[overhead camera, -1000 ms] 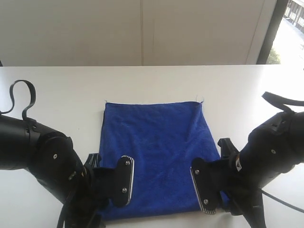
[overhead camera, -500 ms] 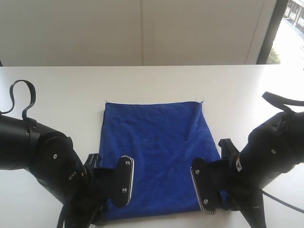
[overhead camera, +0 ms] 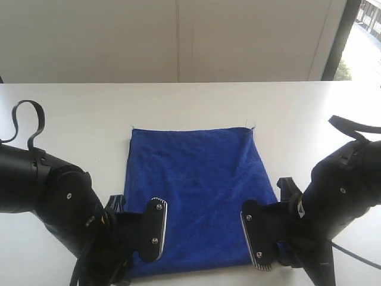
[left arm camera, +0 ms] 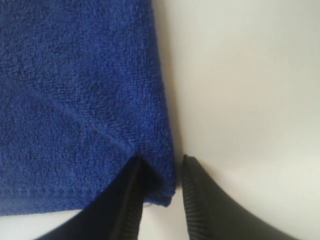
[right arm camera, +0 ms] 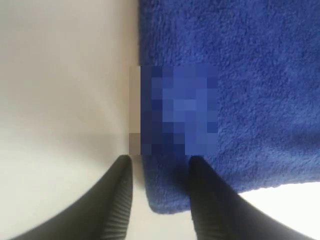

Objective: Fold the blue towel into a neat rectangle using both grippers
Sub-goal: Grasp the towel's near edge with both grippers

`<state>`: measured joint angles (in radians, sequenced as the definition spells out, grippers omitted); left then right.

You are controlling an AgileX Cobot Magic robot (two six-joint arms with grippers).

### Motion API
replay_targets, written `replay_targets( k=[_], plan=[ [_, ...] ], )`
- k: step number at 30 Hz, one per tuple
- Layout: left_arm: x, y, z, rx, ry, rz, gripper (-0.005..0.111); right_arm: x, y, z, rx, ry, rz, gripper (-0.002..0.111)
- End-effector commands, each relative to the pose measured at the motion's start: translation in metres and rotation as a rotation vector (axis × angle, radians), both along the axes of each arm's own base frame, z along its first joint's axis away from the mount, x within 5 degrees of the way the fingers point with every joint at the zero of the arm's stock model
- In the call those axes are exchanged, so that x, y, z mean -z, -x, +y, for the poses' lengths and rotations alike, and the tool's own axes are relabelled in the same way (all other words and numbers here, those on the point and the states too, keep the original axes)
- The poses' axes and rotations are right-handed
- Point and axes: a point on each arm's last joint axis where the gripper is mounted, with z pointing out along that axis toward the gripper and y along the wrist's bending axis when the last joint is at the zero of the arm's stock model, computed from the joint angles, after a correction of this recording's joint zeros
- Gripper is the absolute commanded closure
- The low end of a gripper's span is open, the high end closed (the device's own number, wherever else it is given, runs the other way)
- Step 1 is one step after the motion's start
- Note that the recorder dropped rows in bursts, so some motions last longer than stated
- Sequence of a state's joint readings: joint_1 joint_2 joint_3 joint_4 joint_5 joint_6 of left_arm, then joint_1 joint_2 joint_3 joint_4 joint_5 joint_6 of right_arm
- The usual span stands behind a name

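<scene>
The blue towel [overhead camera: 193, 185] lies flat on the white table [overhead camera: 71, 119], its far edge straight with loose threads at the far corners. Both black arm ends sit low over its near corners, the left arm [overhead camera: 65, 208] at the near left and the right arm [overhead camera: 339, 196] at the near right. In the left wrist view my left gripper [left arm camera: 161, 165] straddles the towel's corner [left arm camera: 160, 185]: one finger hangs over the cloth, the other hangs over bare table beside the edge. My right gripper [right arm camera: 161, 162] straddles the other corner [right arm camera: 172, 200], with a thin gap beside the cloth.
A pale wall runs behind the table's far edge [overhead camera: 178, 83]. A dark window frame [overhead camera: 339, 36] stands at the back right. A black cable loop [overhead camera: 27, 119] rises from the left arm, and a strap [overhead camera: 351, 126] from the right arm.
Both arm ends have shifted slightly toward the near edge of the table. The towel has stayed flat and in place.
</scene>
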<state>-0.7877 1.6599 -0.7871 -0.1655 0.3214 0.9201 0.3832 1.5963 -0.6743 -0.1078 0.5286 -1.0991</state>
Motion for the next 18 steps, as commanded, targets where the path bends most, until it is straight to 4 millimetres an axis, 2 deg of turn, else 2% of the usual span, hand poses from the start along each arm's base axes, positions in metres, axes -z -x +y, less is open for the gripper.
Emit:
replay_targets(
  k=[1,7,13,18],
  plan=[
    [0.0035,0.0041,0.0018,-0.007,-0.020,0.037,0.074,0.0050,0.0025,-0.0017,0.012,-0.016,-0.016,0.073],
    [0.0035,0.0043,0.0019,-0.006,-0.021,0.039,0.074,0.0060,0.0025,-0.0016,0.009,-0.022,-0.030,0.074],
    [0.0035,0.0043,0.0019,-0.006,-0.021,0.039,0.074,0.0061,0.0026,-0.0016,0.037,-0.029,-0.028,0.092],
    [0.0035,0.0043,0.0019,-0.027,-0.020,0.044,0.074,0.0064,0.0039,-0.0023,0.058,-0.025,-0.013,0.096]
  ],
)
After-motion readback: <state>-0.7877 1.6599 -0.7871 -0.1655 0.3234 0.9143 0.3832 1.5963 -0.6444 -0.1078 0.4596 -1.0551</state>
